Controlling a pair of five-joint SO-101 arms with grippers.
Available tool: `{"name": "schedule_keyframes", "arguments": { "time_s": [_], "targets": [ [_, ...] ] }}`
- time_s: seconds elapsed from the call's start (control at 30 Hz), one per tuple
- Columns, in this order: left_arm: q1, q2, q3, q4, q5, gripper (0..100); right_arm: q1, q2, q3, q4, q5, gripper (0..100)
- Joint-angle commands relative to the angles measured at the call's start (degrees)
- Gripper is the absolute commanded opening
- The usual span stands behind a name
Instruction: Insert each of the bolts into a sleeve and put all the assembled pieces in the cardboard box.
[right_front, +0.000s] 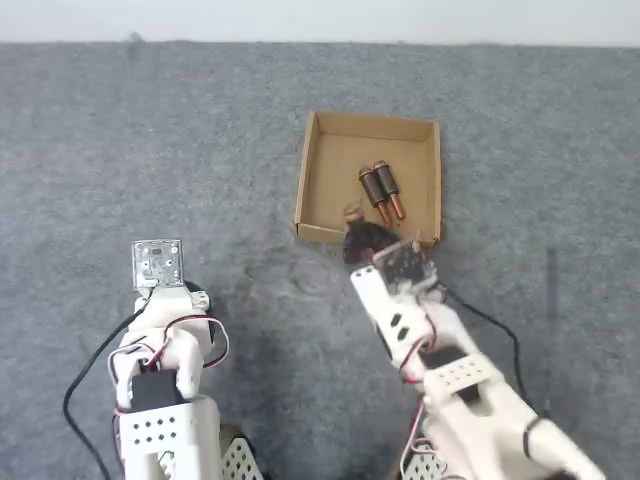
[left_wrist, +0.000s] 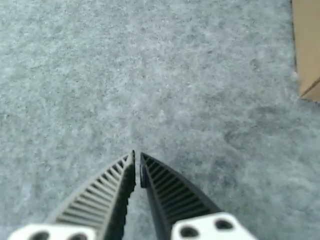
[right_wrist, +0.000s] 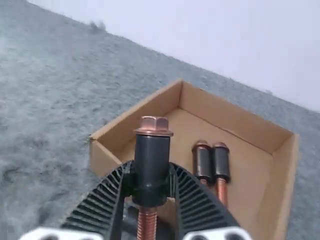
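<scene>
Two finished pieces (right_front: 380, 192): copper bolts in dark sleeves, lying side by side and touching on the floor of the cardboard box (right_front: 305, 185)
Right gripper (right_wrist: 150, 172): yours is clamped on the dark sleeve (right_wrist: 151, 160) of a third bolt (right_wrist: 154, 125), with the hex head poking out past the fingertips and the threaded shank running back between the fingers
Held piece position: in the high view you have it at the box's near wall, with the head just over that edge
Left gripper (left_wrist: 137, 157): closed with nothing in it, its tips meeting above the grey surface (right_front: 150, 150)
Left arm (right_front: 165, 350): well apart from the box, a corner of which you can see at the edge of the left wrist view
</scene>
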Motion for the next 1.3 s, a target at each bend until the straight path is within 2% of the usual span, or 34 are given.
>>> {"name": "schedule_keyframes", "arguments": {
  "time_s": [0.0,0.13,0.5,0.67,1.03,1.27],
  "targets": [
    [-0.09,-0.7,-0.66,0.26,-0.53,1,2.24,-7.96,-11.87,19.12,0.26,0.6],
    [-0.18,-0.7,-0.66,0.26,-0.53,1,2.33,-8.22,-20.22,30.2,0.26,0.6],
    [-0.18,-0.7,-0.66,0.26,-0.53,1,2.51,-7.96,-34.11,48.04,0.53,0.6],
    [-0.18,-0.7,-0.66,0.26,-0.53,1,4.44,-0.22,-43.25,55.43,0.44,0.6],
    [-0.18,-0.7,-0.66,0.26,-0.53,1,12.09,24.57,-62.59,57.45,0.44,0.9],
    [-0.18,-0.7,-0.66,0.26,-0.53,1,12.97,37.76,-70.33,57.54,0.44,1.0]
  ]
}}
